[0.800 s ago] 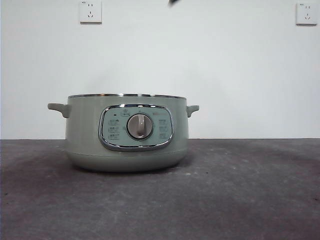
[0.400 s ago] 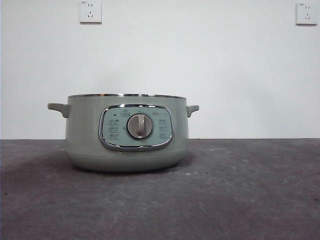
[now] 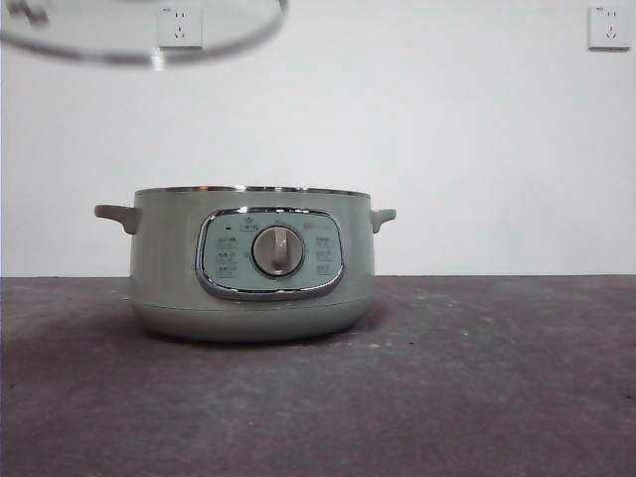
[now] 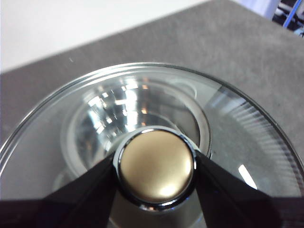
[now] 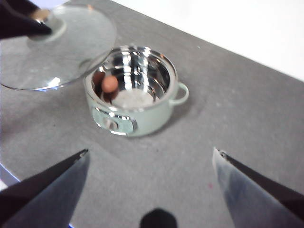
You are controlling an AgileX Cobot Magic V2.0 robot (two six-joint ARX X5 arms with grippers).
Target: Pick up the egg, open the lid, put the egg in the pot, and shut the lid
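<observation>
Pot [image 3: 253,263]: sage-green, squat, upright on surface, uncovered, shiny steel interior, dial facing front. Egg [image 5: 110,84]: reddish-brown, lying inside pot against inner wall. Lid [image 5: 71,45]: clear glass, steel rim, raised in air beside pot, roughly level, knob pinched by left claw [image 4: 156,166].

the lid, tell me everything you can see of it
The lid is a round, shallow-domed disc of clear glass with a shiny steel rim and a knob on top, ringed in chrome and looking gold-tan from the left wrist. The left gripper is shut on that knob, one of its fingers on each side. The lid hangs in the air, roughly level, above and beside the open pot, touching nothing else.
</observation>
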